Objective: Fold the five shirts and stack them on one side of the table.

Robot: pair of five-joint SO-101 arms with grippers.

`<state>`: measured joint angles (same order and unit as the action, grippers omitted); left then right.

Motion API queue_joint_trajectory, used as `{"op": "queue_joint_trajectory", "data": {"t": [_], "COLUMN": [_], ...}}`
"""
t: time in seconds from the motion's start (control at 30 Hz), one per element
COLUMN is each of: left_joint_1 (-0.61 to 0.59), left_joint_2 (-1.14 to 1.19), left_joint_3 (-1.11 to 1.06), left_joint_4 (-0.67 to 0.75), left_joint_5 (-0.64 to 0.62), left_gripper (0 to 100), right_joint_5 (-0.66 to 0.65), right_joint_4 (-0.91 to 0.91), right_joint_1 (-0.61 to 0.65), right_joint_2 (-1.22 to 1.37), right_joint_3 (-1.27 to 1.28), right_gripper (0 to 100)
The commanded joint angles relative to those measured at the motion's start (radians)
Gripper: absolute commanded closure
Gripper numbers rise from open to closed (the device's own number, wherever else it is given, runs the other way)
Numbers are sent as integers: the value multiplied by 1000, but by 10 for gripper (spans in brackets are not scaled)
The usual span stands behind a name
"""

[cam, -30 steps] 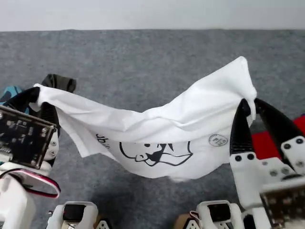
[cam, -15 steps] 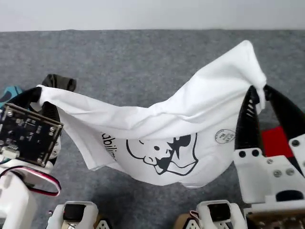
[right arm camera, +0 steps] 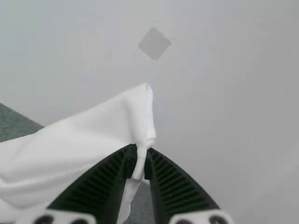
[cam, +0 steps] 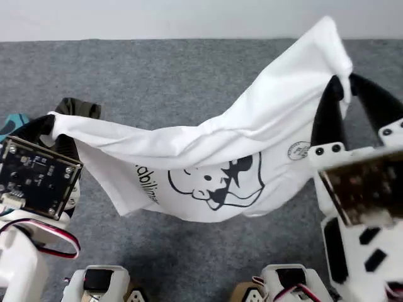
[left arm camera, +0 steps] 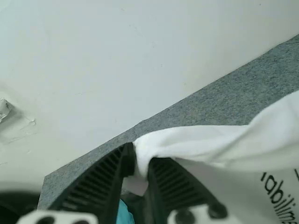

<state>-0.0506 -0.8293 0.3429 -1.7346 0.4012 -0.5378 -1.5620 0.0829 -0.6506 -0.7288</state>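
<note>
A white shirt [cam: 239,157] with a black cartoon print hangs stretched above the grey table between both arms. At the left of the high view my left gripper [cam: 53,129] is shut on one corner of it; the wrist view shows the cloth pinched between the black fingers [left arm camera: 112,172]. My right gripper [cam: 345,88] is shut on the other corner, held higher at the right. In the right wrist view the white shirt [right arm camera: 79,144] runs into the closed black fingers [right arm camera: 170,179]. The printed side sags toward the front.
A dark olive garment [cam: 79,108] lies behind the left gripper, and a teal one [cam: 11,123] sits at the left edge. The grey carpeted table [cam: 189,75] stretches to a white wall [cam: 189,19]. Both arm bases [cam: 101,283] stand at the front edge.
The right gripper has risen and moved farther back with its corner, tilting the shirt up on the right. The print has shifted upward. The left gripper has barely moved.
</note>
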Motion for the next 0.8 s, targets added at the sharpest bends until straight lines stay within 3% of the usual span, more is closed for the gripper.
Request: {"op": "queue_joint_trajectory", "data": {"t": [0.0,0.43,0.77], "left_joint_1": [-5,-5,-2], "left_joint_2": [5,2,5], "left_joint_3": [-2,-1,-240], "left_joint_4": [-12,48,57], "left_joint_5": [8,6,6], "left_gripper": [997,997,997], "right_joint_5": [-8,-8,17], "right_joint_4": [-15,-22,-228], "right_joint_1": [-7,-12,-4], "right_joint_2": [13,-108,145], "right_joint_3": [-38,-43,-41], "right_gripper": [983,983,987]}}
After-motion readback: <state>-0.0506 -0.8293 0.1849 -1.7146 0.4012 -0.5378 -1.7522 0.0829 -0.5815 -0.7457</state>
